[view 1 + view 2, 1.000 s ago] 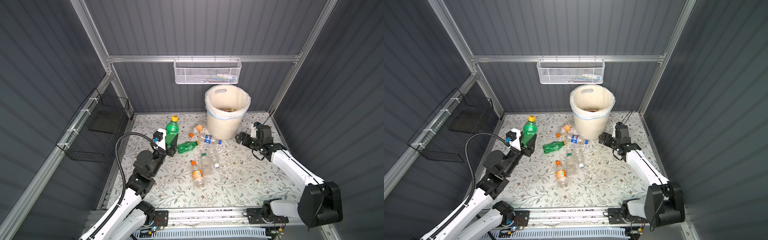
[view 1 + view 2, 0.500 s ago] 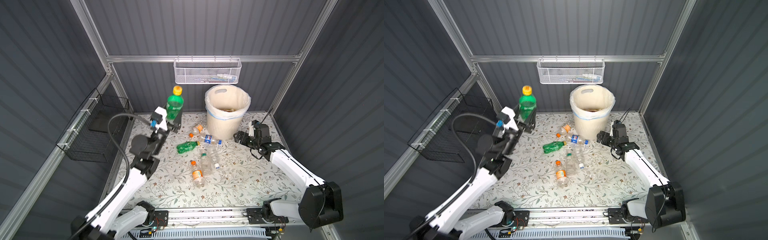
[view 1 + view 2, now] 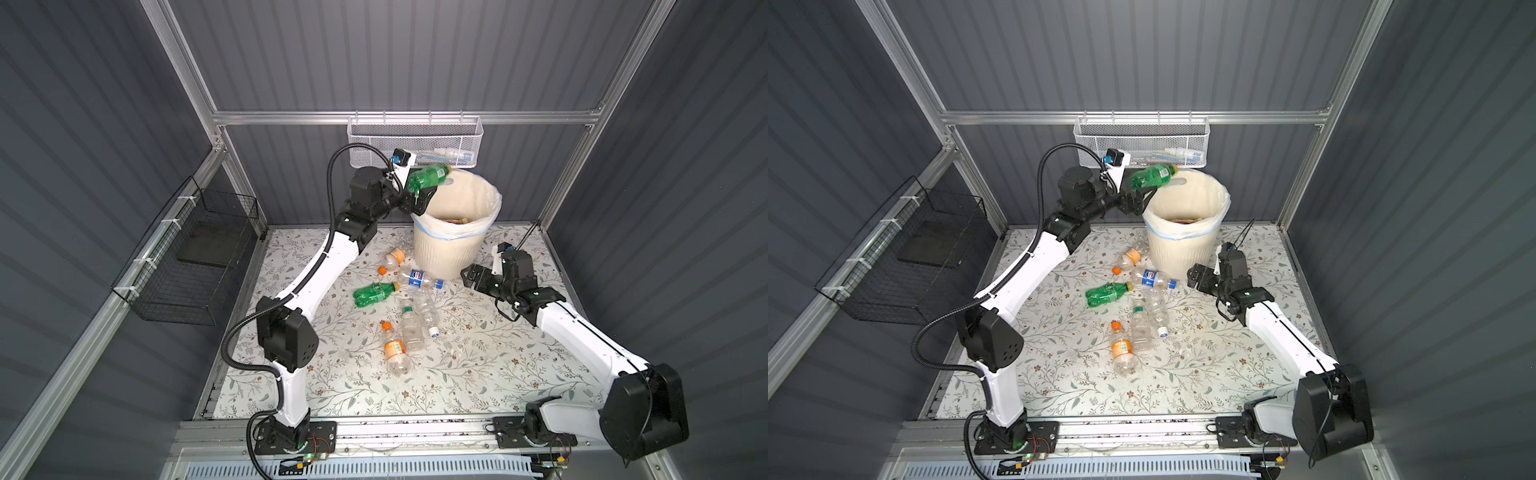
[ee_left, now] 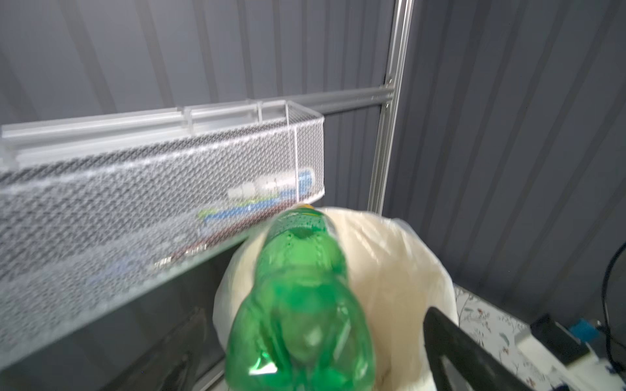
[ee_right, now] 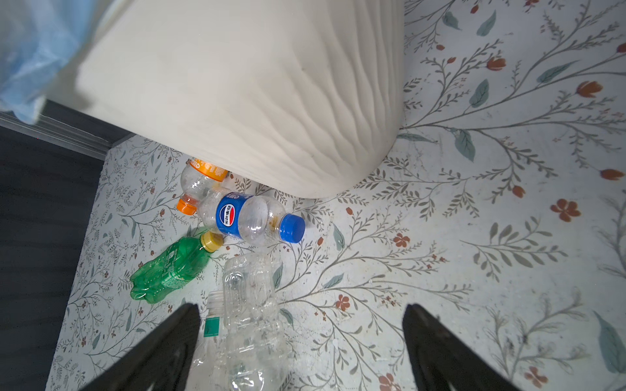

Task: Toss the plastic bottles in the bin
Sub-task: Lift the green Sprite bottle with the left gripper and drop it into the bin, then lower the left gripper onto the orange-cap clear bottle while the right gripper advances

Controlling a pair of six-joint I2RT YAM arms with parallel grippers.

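Observation:
A green bottle [image 3: 428, 176] [image 3: 1152, 176] hangs tilted over the near-left rim of the cream ribbed bin [image 3: 444, 253] [image 3: 1179, 249], cap toward the bin's mouth. My left gripper [image 3: 420, 198] [image 3: 1141, 196] is raised just under it, open; in the left wrist view the blurred green bottle [image 4: 301, 304] sits clear of the black finger [image 4: 447, 342]. On the floor lie several plastic bottles: a green one [image 3: 372, 293], a blue-labelled one [image 3: 419, 279], an orange-labelled one [image 3: 395, 255] and clear ones [image 3: 411, 332]. My right gripper [image 3: 471, 277] [image 5: 299, 321] is open, low by the bin's base.
A white mesh basket [image 3: 415, 141] hangs on the back rail right above the bin, close to my left wrist. A black wire basket [image 3: 191, 257] is fixed to the left wall. Grey walls and aluminium posts close in the flowered floor.
My left arm swung the green bottle up from the floor to above the bin's rim, and its jaws have opened off it. The right arm barely moved.

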